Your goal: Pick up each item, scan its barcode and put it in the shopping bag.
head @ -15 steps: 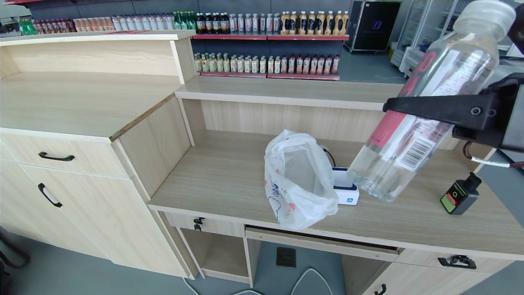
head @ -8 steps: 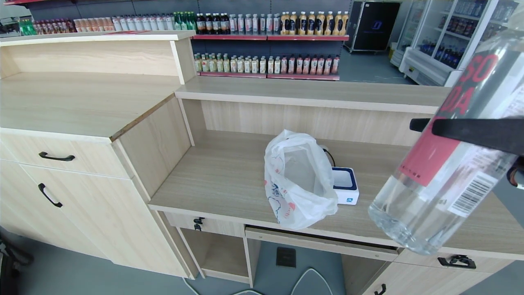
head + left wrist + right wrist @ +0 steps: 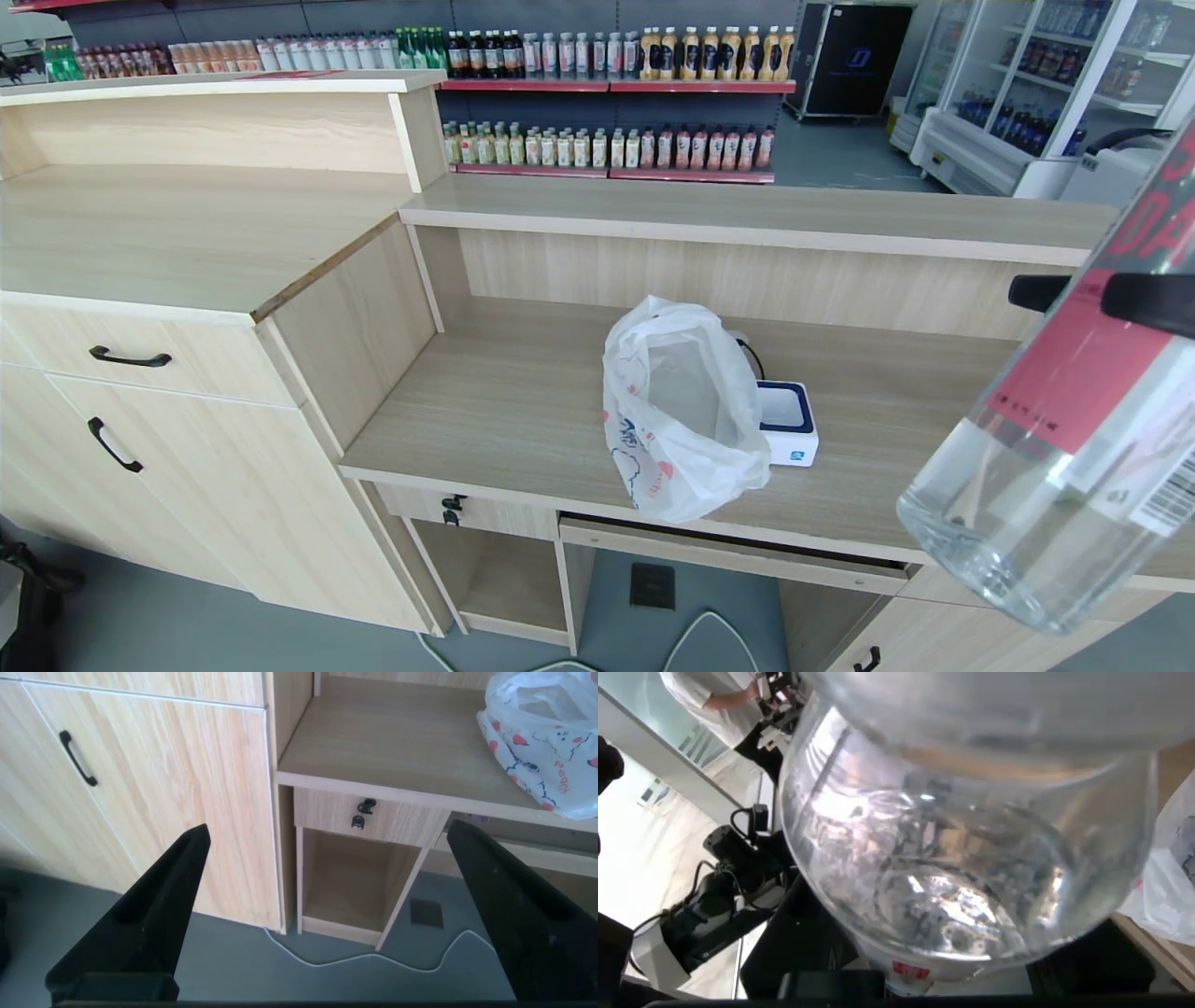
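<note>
Closest to me, at 4 o'clock in the head view, the bottle (image 3: 1055, 467) hangs tilted in the air, with its clear base low and its red label rising toward 1 o'clock. My right claw (image 3: 1120, 297) grips it across the label, one black finger lying over the front. Part of a barcode (image 3: 1172, 495) shows at the picture's edge. In the right wrist view the bottle's cap and clear shoulder loom close.

My left claw (image 3: 327, 835) is spread wide and holds nothing. It sits low in front of the cabinet (image 3: 140, 784), with the bag (image 3: 542, 737) off at 2 o'clock from it.

Farther on, the bag (image 3: 681, 411) stands open on the table (image 3: 523, 401), well apart from the bottle. The scanner (image 3: 787, 425) sits at the bag's 3 o'clock, pressed against it, with a cable running behind.

At 12 o'clock, beyond the raised ledge (image 3: 747, 210), shelves (image 3: 607, 84) hold rows of drinks. Glass-door fridges (image 3: 1027, 84) stand at 1 o'clock.
</note>
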`<state>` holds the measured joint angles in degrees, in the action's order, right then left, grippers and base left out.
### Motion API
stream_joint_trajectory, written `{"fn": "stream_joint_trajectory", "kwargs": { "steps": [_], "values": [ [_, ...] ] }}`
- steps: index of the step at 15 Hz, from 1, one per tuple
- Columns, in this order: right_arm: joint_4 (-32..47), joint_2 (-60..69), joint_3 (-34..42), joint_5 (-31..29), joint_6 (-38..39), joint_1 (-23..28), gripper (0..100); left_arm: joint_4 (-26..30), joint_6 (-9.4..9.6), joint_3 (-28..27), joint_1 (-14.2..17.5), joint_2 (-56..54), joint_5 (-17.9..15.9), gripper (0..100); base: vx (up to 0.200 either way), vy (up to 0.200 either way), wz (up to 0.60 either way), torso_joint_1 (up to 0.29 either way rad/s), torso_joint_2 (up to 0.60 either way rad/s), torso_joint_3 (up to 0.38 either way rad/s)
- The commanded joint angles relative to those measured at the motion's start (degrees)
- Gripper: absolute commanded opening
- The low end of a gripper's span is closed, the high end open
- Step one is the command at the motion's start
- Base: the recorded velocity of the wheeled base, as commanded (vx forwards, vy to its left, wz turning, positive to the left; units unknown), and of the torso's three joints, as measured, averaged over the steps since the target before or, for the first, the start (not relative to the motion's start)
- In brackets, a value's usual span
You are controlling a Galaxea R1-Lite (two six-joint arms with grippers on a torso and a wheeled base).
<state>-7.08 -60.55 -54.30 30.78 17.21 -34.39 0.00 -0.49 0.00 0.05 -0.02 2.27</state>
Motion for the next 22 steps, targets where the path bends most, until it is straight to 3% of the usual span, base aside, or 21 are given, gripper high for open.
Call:
{"fn": "stream_joint_trajectory", "kwargs": {
  "steps": [1, 9, 12, 16, 17, 20, 22],
  "values": [
    [0.0, 0.6, 0.0, 0.1, 0.0, 0.0, 0, 0.0, -0.04, 0.0, 0.0, 0.0, 0.0, 100, 0.0, 0.0, 0.0, 0.0, 0.0, 0.0],
    [0.0, 0.5, -0.4, -0.6, -0.3, -0.1, 0, 0.0, -0.04, 0.0, 0.0, 0.0, 0.0, 100, 0.0, 0.0, 0.0, 0.0, 0.0, 0.0],
    [-0.4, -2.0, -0.5, -8.5, -5.9, 8.9, 0, 0.0, -0.04, 0.0, 0.0, 0.0, 0.0, 100, 0.0, 0.0, 0.0, 0.0, 0.0, 0.0],
    [-4.1, -6.1, 1.6, -16.6, -7.3, 22.5, 0, 0.0, -0.04, 0.0, 0.0, 0.0, 0.0, 100, 0.0, 0.0, 0.0, 0.0, 0.0, 0.0],
    [-7.9, -7.7, 3.3, -17.1, -9.5, 26.8, 0, 0.0, -0.04, 0.0, 0.0, 0.0, 0.0, 100, 0.0, 0.0, 0.0, 0.0, 0.0, 0.0],
    [-27.1, -15.8, 10.8, -17.0, -25.8, 39.0, 0, 0.0, -0.04, 0.0, 0.0, 0.0, 0.0, 100, 0.0, 0.0, 0.0, 0.0, 0.0, 0.0],
    [-37.9, -20.1, 16.9, -17.1, -31.9, 43.2, 0, 0.0, -0.04, 0.0, 0.0, 0.0, 0.0, 100, 0.0, 0.0, 0.0, 0.0, 0.0, 0.0]
  ]
}}
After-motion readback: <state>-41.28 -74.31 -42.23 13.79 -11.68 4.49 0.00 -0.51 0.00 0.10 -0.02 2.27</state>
